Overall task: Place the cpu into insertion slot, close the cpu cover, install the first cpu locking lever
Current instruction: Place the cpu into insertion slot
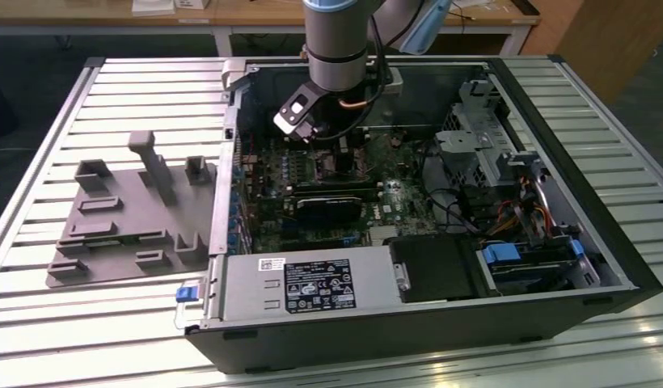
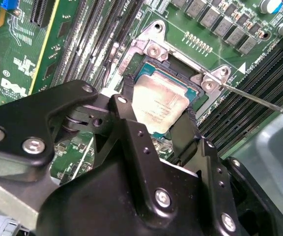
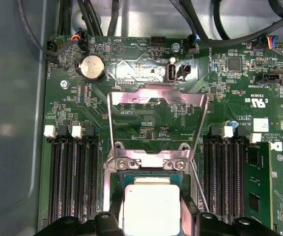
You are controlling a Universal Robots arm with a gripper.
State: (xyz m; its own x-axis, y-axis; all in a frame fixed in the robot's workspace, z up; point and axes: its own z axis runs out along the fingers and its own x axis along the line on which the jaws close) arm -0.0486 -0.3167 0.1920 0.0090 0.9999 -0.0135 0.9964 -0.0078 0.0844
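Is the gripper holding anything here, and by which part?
The gripper appears to hold the cpu, its fingers pinching two opposite side edges, with the chip at the insertion slot and the cpu cover swung open.

White lettering (image 3: 259, 101) on circuit board (image 3: 151, 120), printed label (image 1: 323, 287) (black) on power supply (image 1: 251, 283)

A slatted metal table (image 1: 83, 323) bears an open computer case (image 1: 364, 343) and a grey holder (image 1: 105, 234).

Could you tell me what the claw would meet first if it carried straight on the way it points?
Most likely the insertion slot: the claw points straight at it with the cpu in its grip. Whether the cpu already touches the slot, I cannot tell.
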